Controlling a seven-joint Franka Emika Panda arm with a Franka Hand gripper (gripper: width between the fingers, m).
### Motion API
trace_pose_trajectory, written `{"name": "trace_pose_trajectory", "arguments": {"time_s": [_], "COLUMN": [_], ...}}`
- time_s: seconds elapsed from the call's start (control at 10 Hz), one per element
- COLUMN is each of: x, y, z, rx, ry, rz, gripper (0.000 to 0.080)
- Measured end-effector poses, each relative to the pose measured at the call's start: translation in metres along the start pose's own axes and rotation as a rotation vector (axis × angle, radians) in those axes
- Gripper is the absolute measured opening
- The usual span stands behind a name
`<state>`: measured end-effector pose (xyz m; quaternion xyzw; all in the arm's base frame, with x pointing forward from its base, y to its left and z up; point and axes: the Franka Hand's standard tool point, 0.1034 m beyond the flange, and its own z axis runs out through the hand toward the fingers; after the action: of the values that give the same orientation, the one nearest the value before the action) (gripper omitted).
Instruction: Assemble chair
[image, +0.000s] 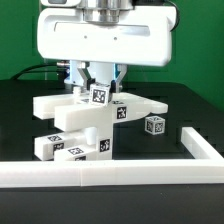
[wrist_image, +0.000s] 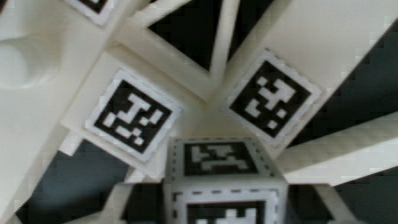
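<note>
The chair is a partly joined cluster of white tagged pieces in the middle of the black table. A flat panel (image: 135, 104) spans across the top, and blocky legs (image: 70, 143) lie below it towards the exterior view's left. My gripper (image: 98, 86) comes straight down from the arm and is shut on a tagged white block (image: 99, 96) at the top of the cluster. In the wrist view that block (wrist_image: 222, 160) fills the space between my jaws, with two tagged panels (wrist_image: 134, 110) slanting away behind it. A small loose cube (image: 154, 125) sits apart on the exterior view's right.
A long white border frame (image: 110, 175) runs along the front of the table and up the exterior view's right side (image: 200, 145). The arm's wide white body (image: 100, 40) hangs over the cluster and hides what lies behind it.
</note>
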<state>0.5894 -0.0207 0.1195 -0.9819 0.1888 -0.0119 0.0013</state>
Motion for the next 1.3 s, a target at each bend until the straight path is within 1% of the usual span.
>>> {"name": "trace_pose_trajectory", "arguments": {"time_s": [0.2,0.8,1.0,1.2,1.3], "x": [0.0004,0.0002,0.0003,0.0001,0.0001], "y": [-0.0004,-0.0016,-0.0021,-0.0025,-0.0025], "z": [0.0000,0.0005,0.0004,0.0005,0.0005], "rx": [0.009,0.014,0.022,0.022,0.022], "ry": [-0.001,-0.001,-0.006,-0.006,-0.006], "rz": [0.161,0.523,0.666,0.683,0.661], "gripper": [0.0285,0.0285,0.0285,0.0285,0.0445]}}
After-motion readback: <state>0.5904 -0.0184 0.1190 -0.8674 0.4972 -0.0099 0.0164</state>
